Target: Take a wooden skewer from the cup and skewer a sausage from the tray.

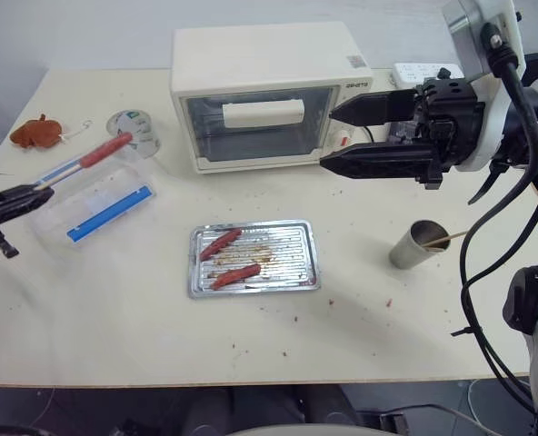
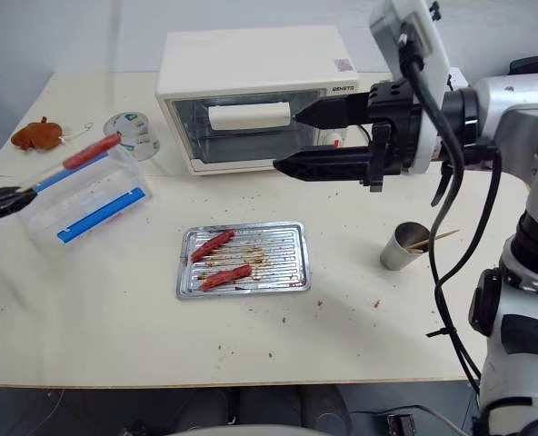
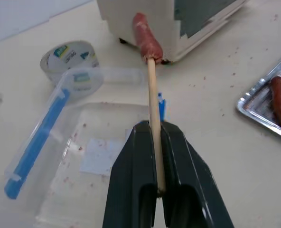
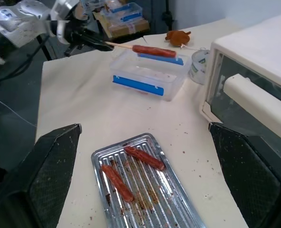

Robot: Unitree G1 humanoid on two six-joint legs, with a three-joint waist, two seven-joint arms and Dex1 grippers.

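At the table's far left, my left gripper [image 1: 34, 191] is shut on a wooden skewer [image 3: 154, 109] with a sausage [image 3: 146, 42] stuck on its far end. That sausage [image 1: 105, 150] hangs in the air over a clear plastic box. The silver tray [image 1: 292, 250] lies mid-table with two sausages [image 1: 221, 242] [image 1: 235, 275] in it. My right gripper [image 1: 328, 138] is open and empty, held high in front of the toaster oven and pointing left. Below it to the right stands the metal cup [image 1: 417, 245] with skewers [image 1: 446, 238] inside.
A cream toaster oven [image 1: 269, 91] stands at the back. The clear plastic box with blue clips [image 1: 96, 200] sits at left, with a roll of clear tape and a brown object [image 1: 34, 133] behind it. A white power strip [image 1: 423, 71] lies back right.
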